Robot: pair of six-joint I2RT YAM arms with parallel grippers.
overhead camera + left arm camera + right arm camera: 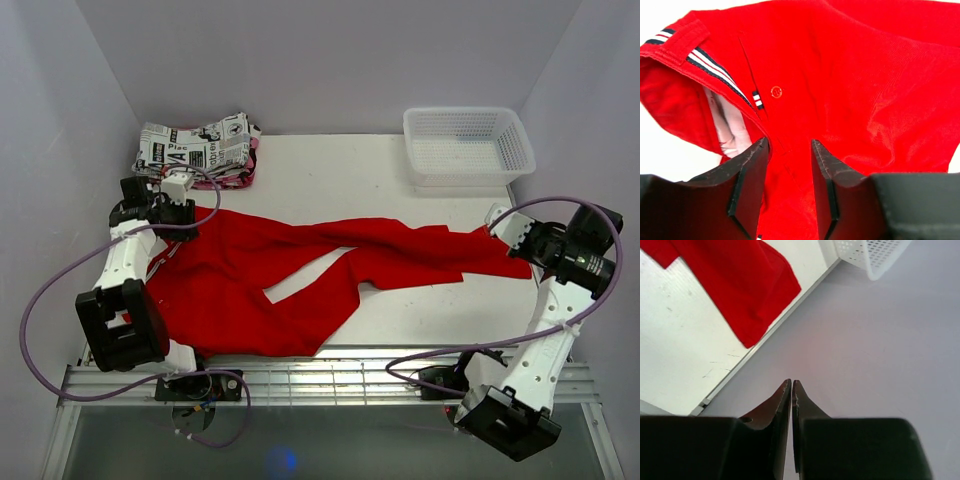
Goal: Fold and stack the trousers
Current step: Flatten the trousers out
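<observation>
The red trousers [300, 260] lie spread across the table, waist at the left and both legs running right. My left gripper [176, 212] is at the waistband, its fingers open over the red fabric [865, 75] just below the button; the waistband gapes and shows white pocket lining. My right gripper [535, 241] is shut and empty, held off the table's right edge, away from the leg end [740, 285].
A folded black-and-white newspaper-print garment [195, 148] lies at the back left, just behind my left gripper. A white mesh basket [465, 145] stands at the back right, also in the right wrist view [875, 252]. Purple walls enclose the table [330, 170].
</observation>
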